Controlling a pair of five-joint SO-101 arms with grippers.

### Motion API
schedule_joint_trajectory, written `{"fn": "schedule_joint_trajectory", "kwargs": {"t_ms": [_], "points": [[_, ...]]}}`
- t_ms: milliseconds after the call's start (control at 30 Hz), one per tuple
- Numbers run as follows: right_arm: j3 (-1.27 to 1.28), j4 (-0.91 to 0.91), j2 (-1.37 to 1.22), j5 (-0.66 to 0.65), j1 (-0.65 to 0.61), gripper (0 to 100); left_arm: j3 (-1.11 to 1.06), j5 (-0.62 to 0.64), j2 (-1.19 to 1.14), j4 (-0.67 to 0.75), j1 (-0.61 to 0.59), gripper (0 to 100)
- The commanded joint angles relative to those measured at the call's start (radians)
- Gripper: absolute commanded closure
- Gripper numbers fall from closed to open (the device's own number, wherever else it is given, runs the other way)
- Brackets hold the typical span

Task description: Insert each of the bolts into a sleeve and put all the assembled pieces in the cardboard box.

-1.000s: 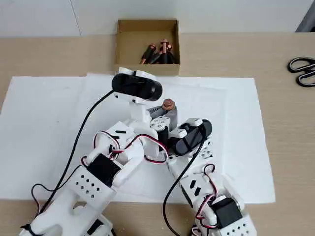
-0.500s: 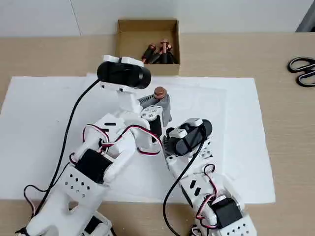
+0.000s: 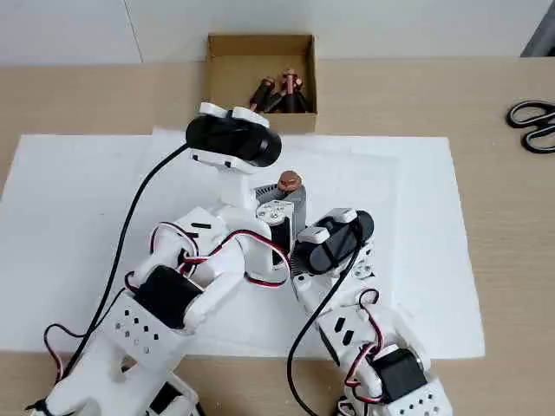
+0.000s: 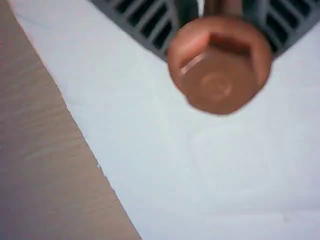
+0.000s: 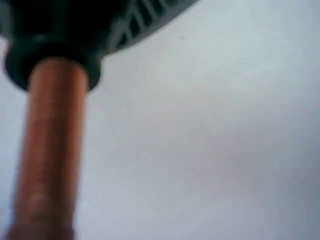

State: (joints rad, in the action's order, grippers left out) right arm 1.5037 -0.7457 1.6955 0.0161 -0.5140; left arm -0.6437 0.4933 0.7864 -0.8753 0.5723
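Note:
A copper bolt (image 3: 290, 181) stands over the white paper near the middle of the table, head up, and my left gripper (image 3: 281, 199) is shut on it. In the left wrist view the bolt's hex head (image 4: 218, 65) sits just past the grey ribbed fingers (image 4: 135, 20). In the right wrist view the bolt's threaded shank (image 5: 47, 150) runs into a black sleeve (image 5: 50, 57), and my right gripper (image 5: 55, 25) is shut on that sleeve. My left gripper's fingertips are behind and to the left of the right arm's black camera (image 3: 334, 241). The cardboard box (image 3: 222, 69) stands at the table's back.
Several assembled bolt-and-sleeve pieces (image 3: 279, 94) lie in the box's right half. A white paper sheet (image 3: 416, 217) covers the work area. Scissors (image 3: 533, 123) lie at the far right edge. Black cables trail from both arms toward the front.
The left arm swung back and to the left with the bolt, then returned right and forward, close to where it began. The right arm stayed put.

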Motion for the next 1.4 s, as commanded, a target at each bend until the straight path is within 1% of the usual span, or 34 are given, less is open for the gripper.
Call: {"fn": "schedule_joint_trajectory", "kwargs": {"t_ms": [0,100,267,633,733,867,933,1033,1100,1233,1300,1367], "points": [[-0.008,0.025,0.018,0.011,-0.004,99.5,0.05,-0.003,0.029,0.002,0.002,99],[-0.008,0.024,0.018,0.011,-0.004,99.5,0.038,-0.005,0.026,0.006,0.002,99],[-0.008,0.022,0.018,0.011,-0.004,99.5,-0.03,-0.005,0.032,0.052,0.003,99],[-0.008,0.022,0.018,0.011,-0.004,99.5,-0.117,-0.006,0.029,0.051,0.003,99],[-0.008,0.021,0.018,0.011,-0.004,99.5,-0.17,-0.063,0.025,0.043,0.005,99],[-0.008,0.021,0.018,0.011,-0.004,99.5,-0.205,-0.095,0.031,0.043,0.005,99],[-0.008,0.021,0.018,0.011,-0.004,99.5,-0.206,-0.095,0.032,0.041,0.005,95],[-0.008,0.021,0.018,0.011,-0.004,99.5,-0.209,-0.091,0.032,0.037,0.005,82],[-0.008,0.019,0.018,0.011,-0.004,99.5,-0.209,-0.091,0.034,0.037,0.005,76],[-0.008,0.019,0.018,0.011,-0.004,99.5,-0.183,-0.091,0.034,0.034,-0.002,74],[-0.008,0.019,0.018,0.011,-0.004,99.5,-0.14,-0.091,0.035,-0.008,-0.008,74],[-0.008,0.019,0.018,0.011,-0.004,99.5,-0.071,-0.091,0.035,-0.071,-0.044,74]]}}
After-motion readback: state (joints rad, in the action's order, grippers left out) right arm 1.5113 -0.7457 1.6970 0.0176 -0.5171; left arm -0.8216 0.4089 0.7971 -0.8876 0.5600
